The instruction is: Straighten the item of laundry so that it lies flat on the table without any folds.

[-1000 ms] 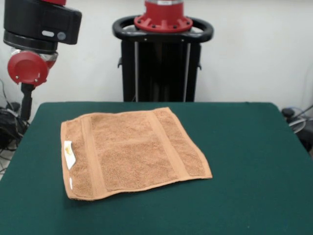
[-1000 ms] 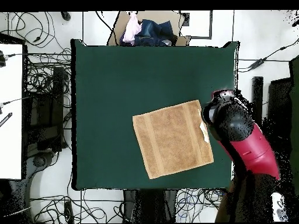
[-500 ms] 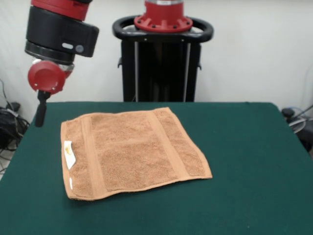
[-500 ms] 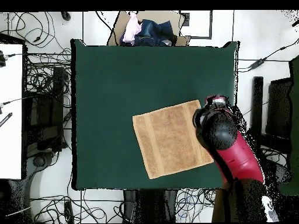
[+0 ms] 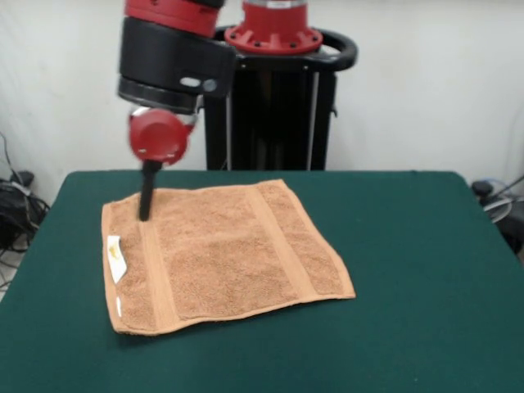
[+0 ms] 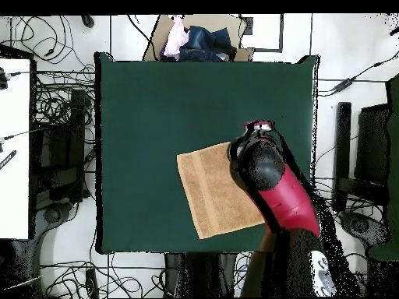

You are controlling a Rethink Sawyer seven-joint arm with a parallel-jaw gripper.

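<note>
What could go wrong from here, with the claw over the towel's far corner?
1. The towel already looks flat on the table. If the claw presses down and drags near the woven band, it could bunch that corner into a new fold.
2. The arm covers part of the towel in the overhead view, so a fresh wrinkle there might go unnoticed.

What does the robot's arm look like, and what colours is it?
The arm is a fat black cylinder with red on top and a small pale mark on its side. A round red cap sits under it, and a thin black claw sticks down. From above it looks red and black.
</note>
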